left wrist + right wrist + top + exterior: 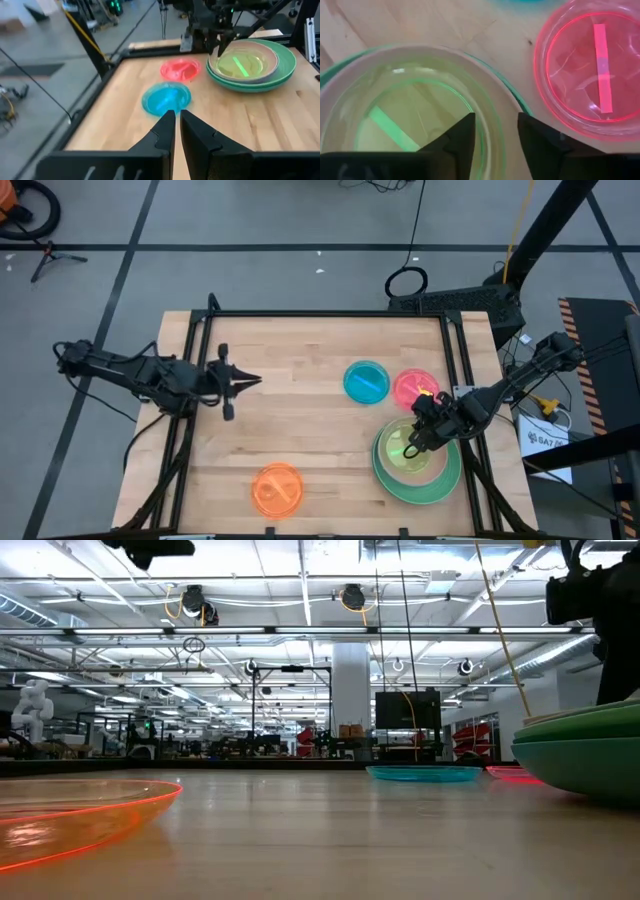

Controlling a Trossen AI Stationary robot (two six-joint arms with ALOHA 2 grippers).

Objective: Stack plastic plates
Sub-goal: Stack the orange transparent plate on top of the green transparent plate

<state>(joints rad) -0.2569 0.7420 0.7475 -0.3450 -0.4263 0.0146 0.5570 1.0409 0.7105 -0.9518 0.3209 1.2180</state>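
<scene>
A stack of plastic plates stands at the table's near right. A large green plate is at the bottom, a pale medium plate sits in it, and a small yellow-green plate lies inside that. My right gripper hangs open just over the stack, pointing down, one finger over the yellow-green plate and one outside the pale rim. Blue, red and orange small plates lie flat on the table. My left gripper is moving, shut and holding nothing, above the table's left part.
The wooden table has a black frame along its edges. The red plate lies close beside the stack, toward the far edge, with the blue plate next to it. The orange plate lies alone at the near edge.
</scene>
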